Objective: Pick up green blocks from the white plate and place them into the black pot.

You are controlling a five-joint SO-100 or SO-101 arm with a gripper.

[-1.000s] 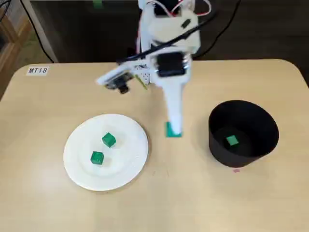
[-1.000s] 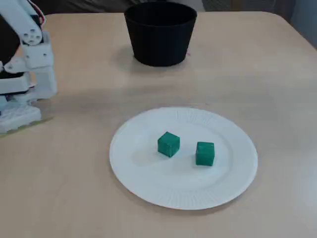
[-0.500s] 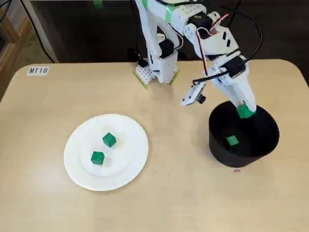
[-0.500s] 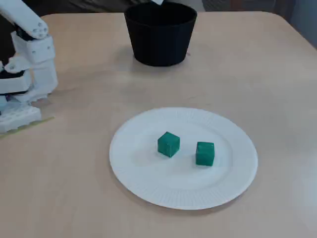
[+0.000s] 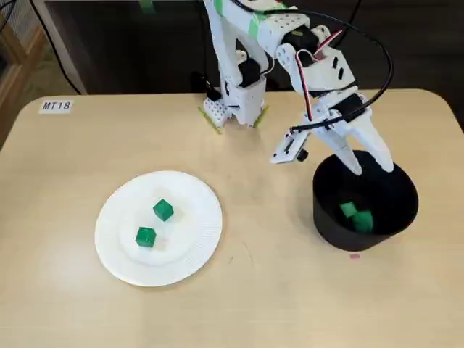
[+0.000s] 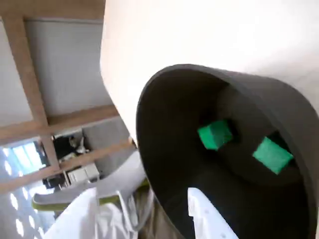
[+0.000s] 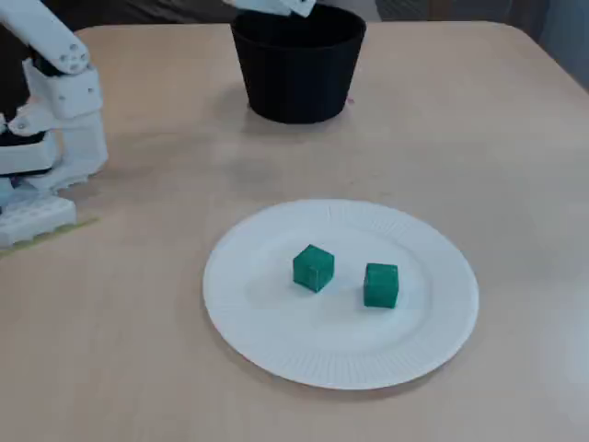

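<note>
The black pot (image 5: 365,203) stands at the right in a fixed view, with two green blocks (image 5: 349,210) (image 5: 362,220) lying inside it. My gripper (image 5: 368,165) hangs open over the pot's far rim, holding nothing. The wrist view looks down into the pot (image 6: 164,124) at both blocks (image 6: 215,134) (image 6: 272,154), with two white fingertips (image 6: 207,214) at the bottom edge. The white plate (image 5: 188,261) at the left holds two more green blocks (image 5: 163,210) (image 5: 146,236). In another fixed view they sit on the plate (image 7: 276,350) as a left block (image 7: 314,267) and a right block (image 7: 381,284).
The arm's base (image 5: 233,109) is fixed at the table's back edge, seen also at the left as the base (image 7: 46,157). A label "MT18" (image 5: 56,106) is stuck at the back left corner. Bare table lies between plate and pot.
The arm swung from mid-table to over the pot carrying a green block. The gripper opened and that block now lies in the pot beside the first one.
</note>
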